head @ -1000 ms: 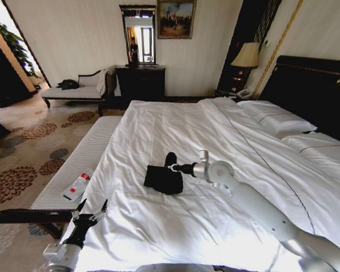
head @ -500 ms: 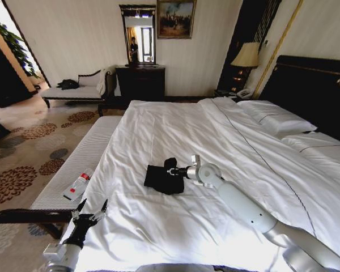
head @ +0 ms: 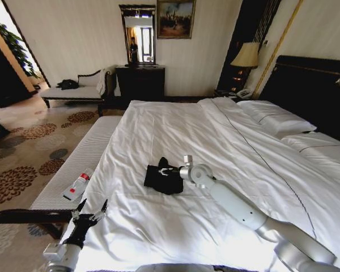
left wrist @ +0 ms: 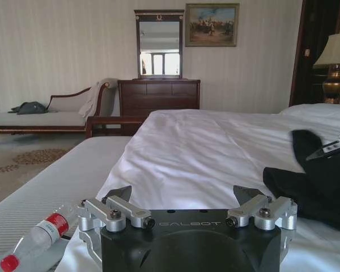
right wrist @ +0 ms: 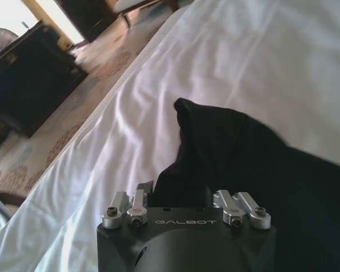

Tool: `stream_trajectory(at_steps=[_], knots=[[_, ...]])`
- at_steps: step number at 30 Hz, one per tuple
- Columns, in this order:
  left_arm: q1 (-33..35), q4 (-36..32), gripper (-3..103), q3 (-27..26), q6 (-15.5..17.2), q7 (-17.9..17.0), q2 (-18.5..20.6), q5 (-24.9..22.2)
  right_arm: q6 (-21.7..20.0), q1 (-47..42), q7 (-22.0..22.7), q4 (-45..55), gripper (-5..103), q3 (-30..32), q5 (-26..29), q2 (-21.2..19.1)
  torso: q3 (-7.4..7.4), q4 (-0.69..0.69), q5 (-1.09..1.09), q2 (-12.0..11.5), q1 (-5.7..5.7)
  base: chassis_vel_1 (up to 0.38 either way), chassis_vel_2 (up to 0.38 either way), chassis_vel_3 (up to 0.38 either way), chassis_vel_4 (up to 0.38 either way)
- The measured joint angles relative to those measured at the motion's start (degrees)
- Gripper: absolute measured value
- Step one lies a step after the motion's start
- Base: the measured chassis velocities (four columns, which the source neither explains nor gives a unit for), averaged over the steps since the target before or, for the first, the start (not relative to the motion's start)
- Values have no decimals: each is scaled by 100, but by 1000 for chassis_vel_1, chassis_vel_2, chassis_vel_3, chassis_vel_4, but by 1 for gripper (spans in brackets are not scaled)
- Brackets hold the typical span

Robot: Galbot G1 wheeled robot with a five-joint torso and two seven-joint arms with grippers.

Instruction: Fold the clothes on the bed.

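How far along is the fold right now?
Done: the black T-shirt lies as a compact bundle on the bed. In hand: the right tool is on it, a flap raised. Left: flattening that flap. The left tool hangs open at the bed's edge.

Bright daylight, perhaps overexposed duvet (head: 215, 147)

The white bed (head: 158, 226) carries the bunched black T-shirt (head: 161, 180) and 2 pillows (head: 277, 122).

One black T-shirt (head: 163, 178), one bed (head: 226, 147), two pillows (head: 277, 120), one bottle (head: 77, 185), one lamp (head: 246, 55).
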Motion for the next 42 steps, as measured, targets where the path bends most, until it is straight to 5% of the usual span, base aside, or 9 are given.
stream_trajectory(at_steps=[4, 6, 11, 17, 21, 25, 29, 36, 42], knots=[[0, 0, 100, 0, 0, 0, 0, 0, 33, 216, 9, 242, 67, -425, -153, 115, 0, -2, 0, 0, 0, 0, 0, 0, 0], [0, 0, 100, 0, 0, 0, 0, 0, 36, 242, 9, 258, 67, -456, -163, 153, 0, -1, 0, 0, 0, 0, 0, 0, 0], [0, 0, 100, 0, 0, 0, 0, 0, 193, 286, 22, 193, 88, -440, -334, 443, 0, 2, 0, 0, 0, 0, 0, 0, 0], [0, 0, 100, 0, 0, 0, 0, 0, 1088, -226, -373, 475, 100, 213, -1570, -147, 0, -4, 1, 0, 0, 0, 0, 0, 0], [0, 0, 100, 0, 0, 0, 0, 0, 1825, -1006, -761, 1025, 100, 1121, -3342, -698, 0, -3, 2, 0, 0, 0, 0, 0, 0], [0, 0, 100, 0, 0, 0, 0, 0, 2344, -1840, -912, 1334, 100, 1894, -4232, -953, -1, 0, 0, 1, 0, 0, 0, 0, 0], [0, -1, 100, 0, 0, 0, 0, 0, 2738, -2937, -958, 1485, 100, 2977, -4721, -956, -1, -1, 2, 1, 0, 0, 0, 0, 0], [0, 0, 100, 0, 0, 0, 0, 0, 2963, -4745, -1061, 2103, 100, 4678, -4649, -871, -1, -2, -2, 1, -1, 0, 0, 0, 0], [0, 0, 100, 0, 0, -1, 0, 0, 3596, -6215, -1280, 2489, 100, 5931, -4974, -40, -1, -2, 1, 1, -1, 0, 0, 0, 0]])
